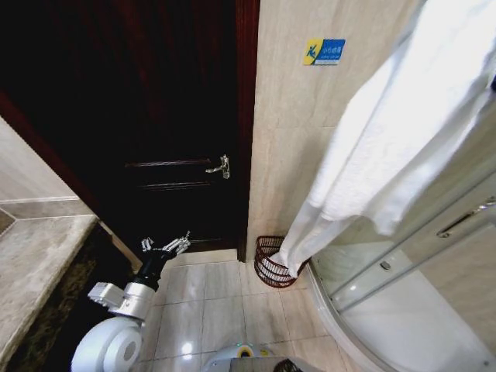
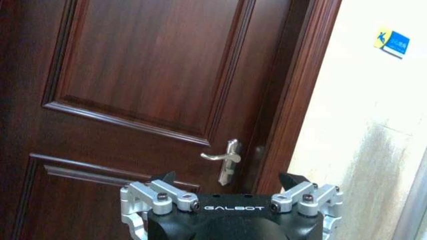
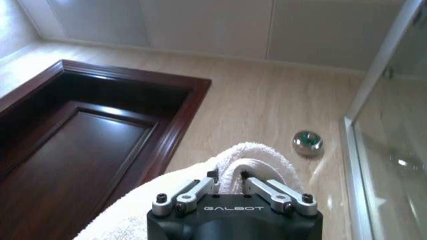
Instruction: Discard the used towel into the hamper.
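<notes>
Fingers of your right gripper [image 3: 231, 182] pinch the towel [image 1: 387, 147], hanging above the hamper [image 1: 271, 262]; release remains, left gripper [image 1: 164, 246] idle, spread.

A white terry towel [image 1: 387, 132] is held raised high, draped in a long diagonal fall from the upper right toward the floor. Its cloth is folded lengthwise into soft pleats, and its narrow lower end is seen hanging just at the rim of the hamper [image 1: 270, 263]. In the right wrist view a bunched loop of the towel [image 3: 250, 162] is seen pinched at its top, the rest trailing downward. The hamper, a small round open-weave basket of dark reddish-brown, is stood upright on the tiled floor in the corner between the door frame and the wall, beside the shower enclosure's curved edge.
</notes>
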